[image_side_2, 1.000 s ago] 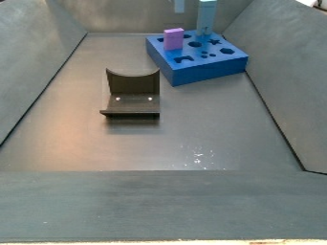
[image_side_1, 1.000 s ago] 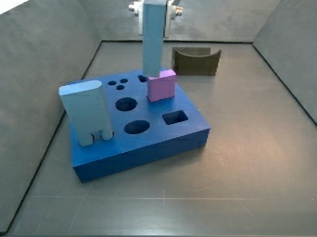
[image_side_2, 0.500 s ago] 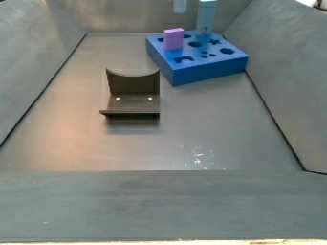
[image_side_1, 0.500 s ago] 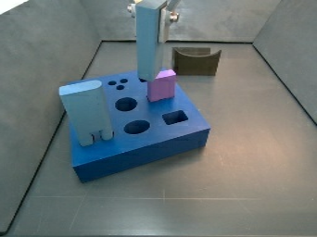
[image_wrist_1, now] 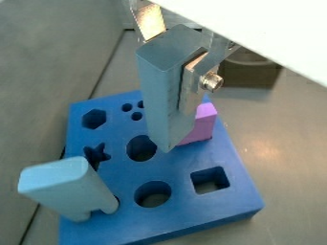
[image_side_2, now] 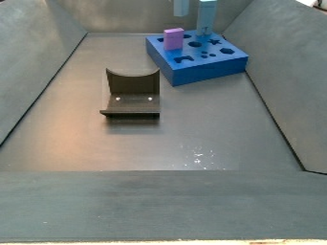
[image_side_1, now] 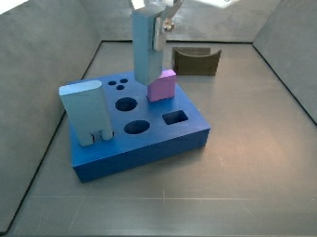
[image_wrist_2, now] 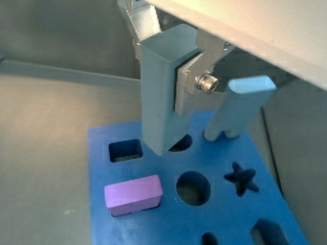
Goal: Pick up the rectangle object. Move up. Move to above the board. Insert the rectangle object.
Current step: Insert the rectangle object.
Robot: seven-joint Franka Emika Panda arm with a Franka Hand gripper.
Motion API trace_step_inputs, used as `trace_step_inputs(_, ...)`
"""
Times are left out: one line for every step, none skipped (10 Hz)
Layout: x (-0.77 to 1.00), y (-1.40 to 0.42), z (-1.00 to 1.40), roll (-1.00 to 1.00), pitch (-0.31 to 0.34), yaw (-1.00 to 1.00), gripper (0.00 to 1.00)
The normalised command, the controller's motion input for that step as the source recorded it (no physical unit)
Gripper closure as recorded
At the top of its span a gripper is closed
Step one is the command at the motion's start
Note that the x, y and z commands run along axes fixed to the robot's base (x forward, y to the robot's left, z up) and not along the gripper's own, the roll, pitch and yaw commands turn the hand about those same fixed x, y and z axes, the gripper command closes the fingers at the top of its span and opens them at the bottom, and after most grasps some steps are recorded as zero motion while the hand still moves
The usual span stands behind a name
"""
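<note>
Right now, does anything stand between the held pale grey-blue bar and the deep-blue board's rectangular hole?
The hole is empty; a short pink block stands beside the path. The gripper holds the bar above the board.

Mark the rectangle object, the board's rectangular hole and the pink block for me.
rectangle object (image_wrist_1: 161,96): a wrist view, mid front face, clamped in the gripper (image_wrist_1: 174,69).
board's rectangular hole (image_side_1: 176,118): a side view, hole centre.
pink block (image_wrist_2: 133,193): a wrist view, top face.

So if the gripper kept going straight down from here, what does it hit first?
Probably the board: the gripper holds the rectangle object upright, its lower end above the board's top near the pink block. Which hole lies beneath is unclear.
</note>
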Motion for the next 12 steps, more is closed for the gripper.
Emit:
trace_step_inputs(0.0,-0.02,-0.19,-0.11,0.0,-1.0,1.0)
trace_step_inputs(0.0,-0.05,-0.19,-0.11,0.0,-1.0,1.0)
trace_step_inputs(0.0,-0.07,-0.19,-0.12,0.0,-1.0,1.0)
trace_step_inputs(0.0,-0.14,-0.19,-0.12,0.0,-0.95,1.0)
trace_step_inputs(-0.09,-0.2,-0.09,-0.1,0.0,-0.7,1.0)
trace_step_inputs(0.0,0.0,0.0,0.0,0.031,-0.04,1.0)
trace_step_inputs(0.0,0.0,-0.1,0.0,0.0,0.0,1.0)
trace_step_inputs(0.31,-0.25,-0.28,0.0,-0.186,-0.14,1.0)
trace_step_inputs(0.71,-0.4,-0.32,0.0,-0.194,-0.25,1.0)
trace_step_inputs(0.75,-0.41,-0.36,0.0,-0.146,-0.22,1.0)
trace_step_inputs(0.93,-0.31,-0.33,0.01,-0.051,-0.12,1.0)
trace_step_inputs(1.0,-0.16,-0.29,0.0,0.0,-0.07,1.0)
